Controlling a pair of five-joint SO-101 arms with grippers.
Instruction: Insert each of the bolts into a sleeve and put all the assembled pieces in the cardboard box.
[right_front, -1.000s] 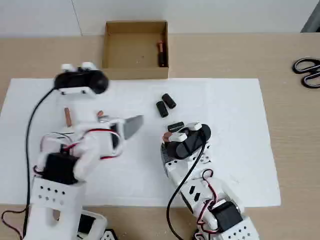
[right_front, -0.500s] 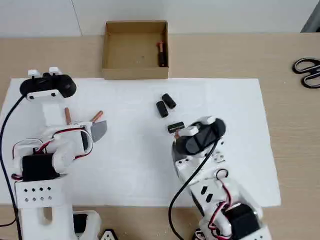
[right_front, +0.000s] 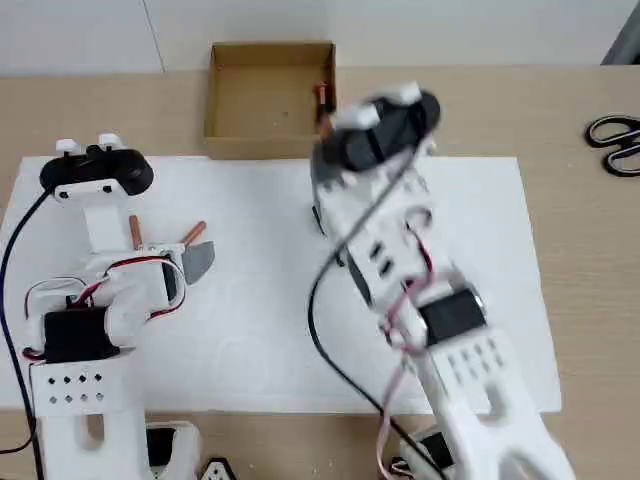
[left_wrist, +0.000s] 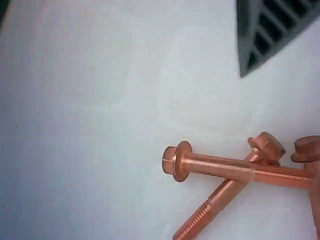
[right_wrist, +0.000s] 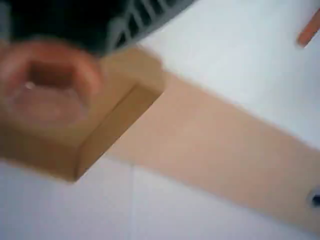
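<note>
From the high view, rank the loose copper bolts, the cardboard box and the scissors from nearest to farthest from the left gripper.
1. The copper bolts: on the white sheet, right beside the left gripper.
2. The cardboard box: past the sheet's far edge, toward the middle of the table.
3. The scissors: at the table's far right edge, well off the sheet.
</note>
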